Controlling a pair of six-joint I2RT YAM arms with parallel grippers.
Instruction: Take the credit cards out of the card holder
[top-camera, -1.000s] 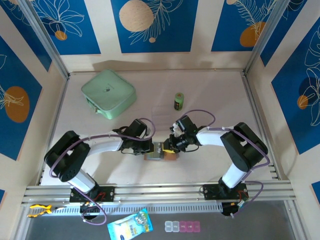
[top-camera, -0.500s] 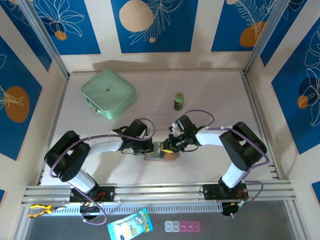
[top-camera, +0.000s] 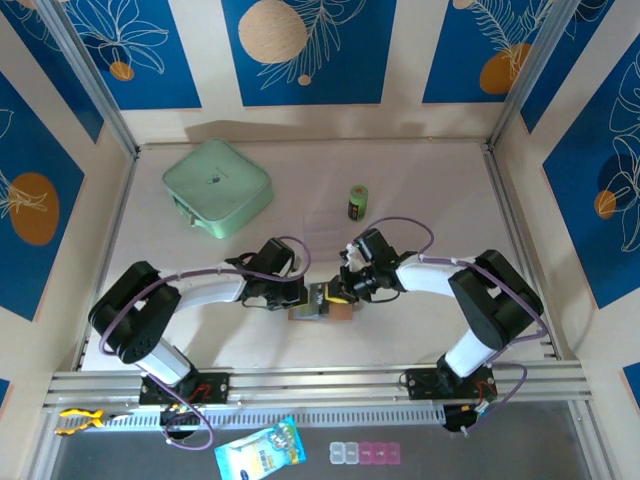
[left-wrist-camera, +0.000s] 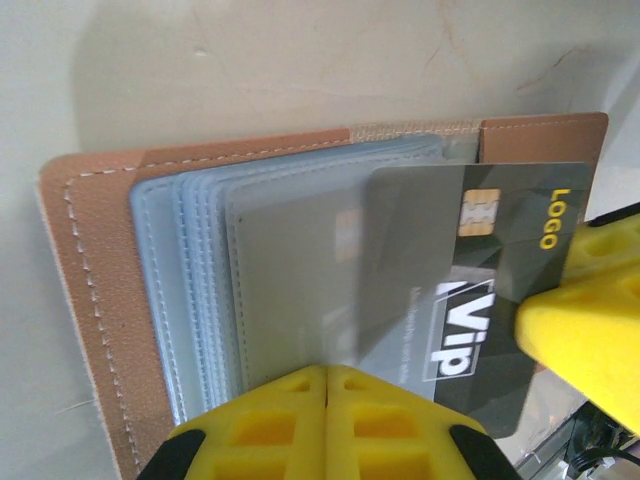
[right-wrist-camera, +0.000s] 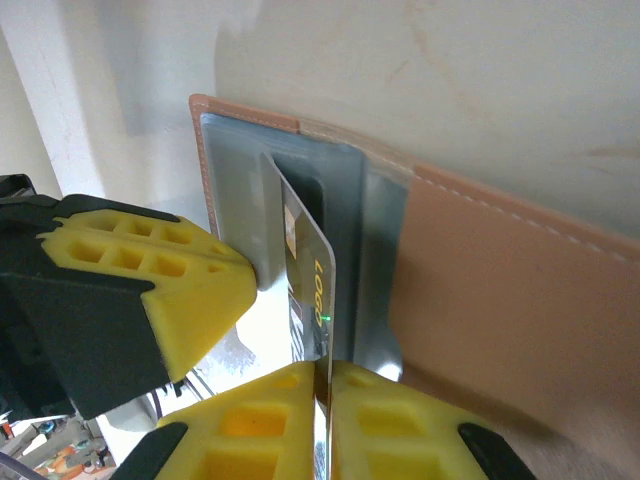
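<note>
The tan card holder (top-camera: 318, 305) lies open on the table between the two arms, its grey clear sleeves (left-wrist-camera: 200, 270) fanned upward. My left gripper (left-wrist-camera: 327, 372) is shut on the edge of one sleeve and holds it up. A dark credit card (left-wrist-camera: 500, 300) printed "VIP" and "LOGO" sticks halfway out of that sleeve toward the right. My right gripper (right-wrist-camera: 322, 372) is shut on the card's free edge (right-wrist-camera: 308, 270). In the top view the left gripper (top-camera: 303, 296) and right gripper (top-camera: 343, 292) meet over the holder. Other cards are hidden in the sleeves.
A mint-green square case (top-camera: 217, 187) sits at the back left. A small green bottle (top-camera: 358, 203) stands behind the right gripper. An aluminium rail (top-camera: 320, 380) runs along the near edge, with a blue packet (top-camera: 260, 452) below it.
The right gripper's fingers have closed onto the dark card's edge. The right forearm shifted slightly. The left arm and the card holder stayed where they were.
</note>
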